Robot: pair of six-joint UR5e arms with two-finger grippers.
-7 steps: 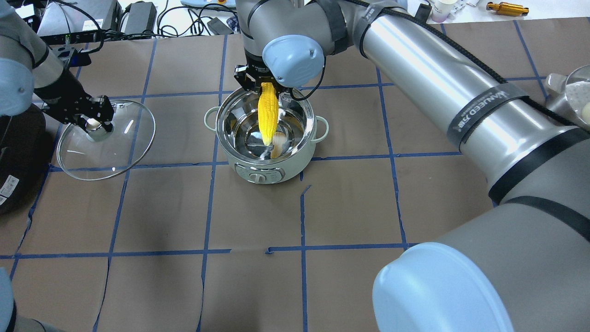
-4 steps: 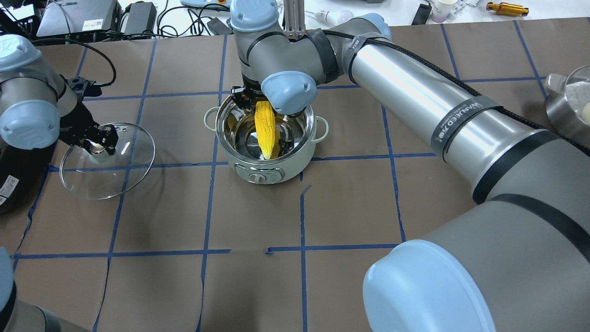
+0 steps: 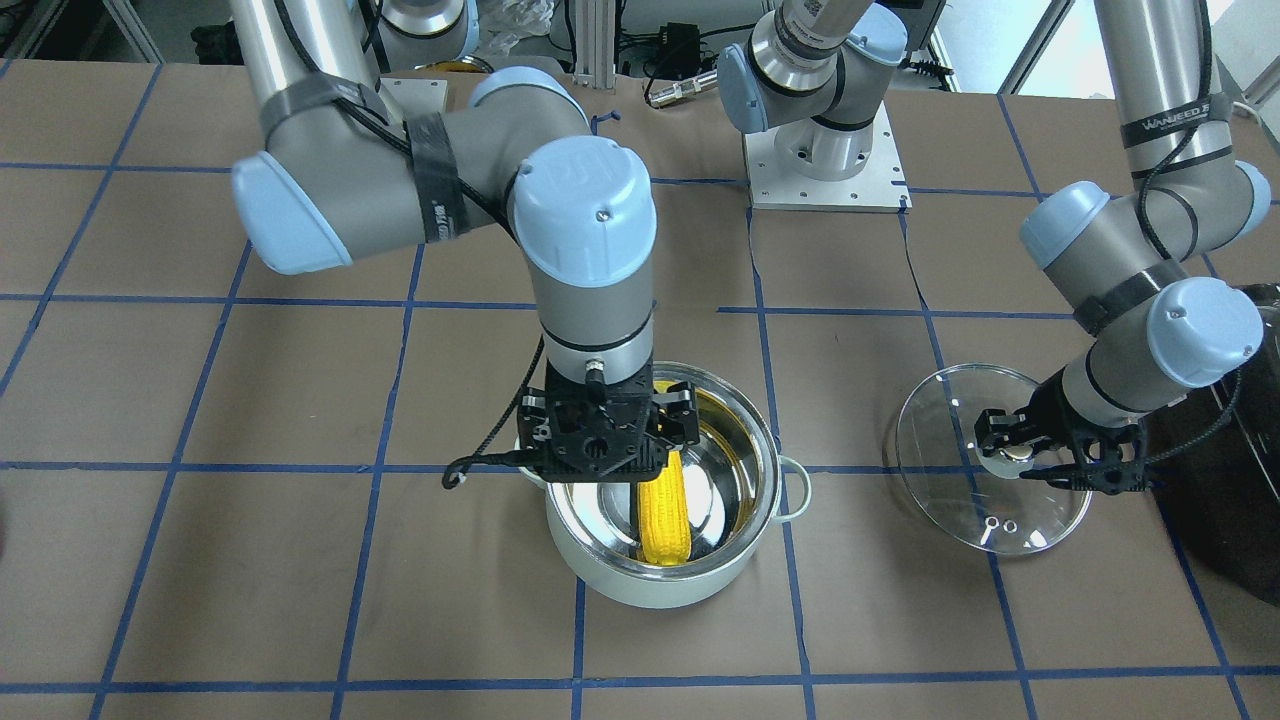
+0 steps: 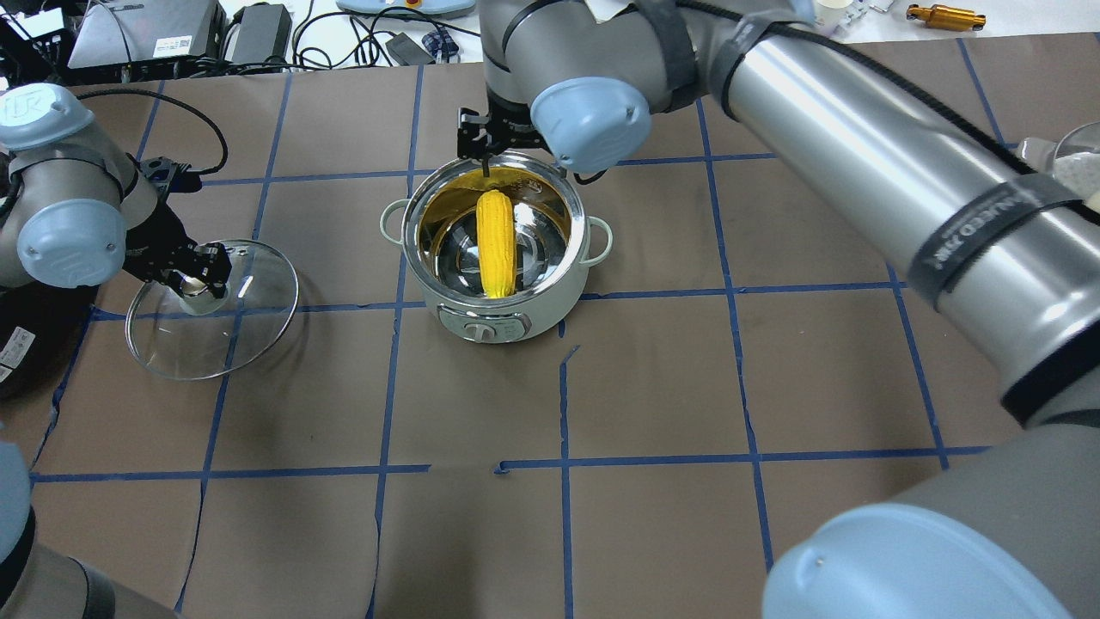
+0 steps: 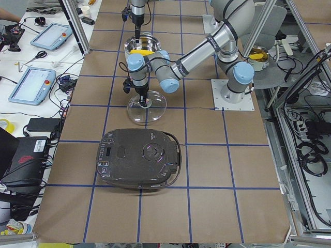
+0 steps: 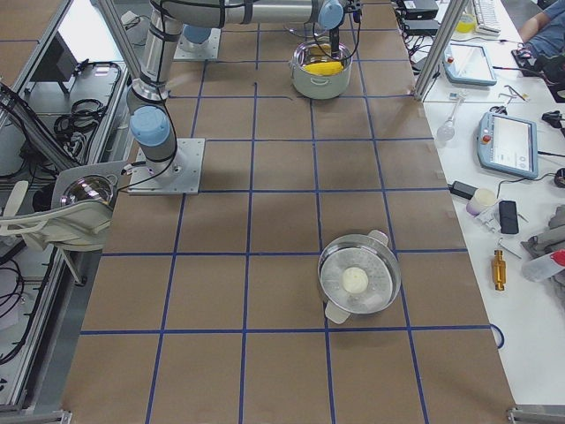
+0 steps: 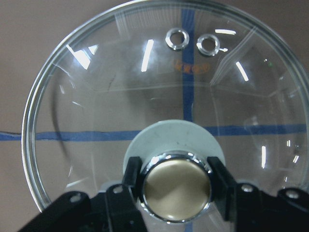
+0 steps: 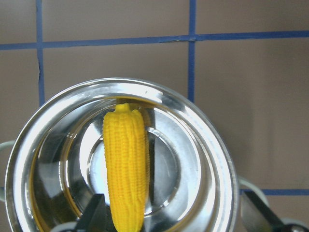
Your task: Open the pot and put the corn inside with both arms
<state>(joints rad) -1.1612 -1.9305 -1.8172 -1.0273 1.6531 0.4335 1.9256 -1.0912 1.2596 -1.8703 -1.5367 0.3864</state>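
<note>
The pale mint-green pot (image 4: 550,314) stands open in the middle of the table, also in the front view (image 3: 660,590) and the right wrist view (image 8: 219,159). The yellow corn (image 4: 496,245) lies inside it, free of the gripper, and shows in the front view (image 3: 665,510) and the right wrist view (image 8: 126,164). My right gripper (image 4: 486,142) is open and empty above the pot's far rim. My left gripper (image 4: 196,279) is shut on the knob (image 7: 176,186) of the glass lid (image 4: 219,331), held low to the pot's left. I cannot tell whether the lid touches the table.
A large black appliance (image 5: 139,157) sits beyond the lid on my left. A steel pot with a white ball (image 6: 357,283) stands far to my right. Cables and devices lie along the table's far edge (image 4: 258,34).
My right gripper has let go of the corn and lifted back over the far rim. The corn now lies in the pot. My left gripper has shifted the lid slightly nearer and lower.
</note>
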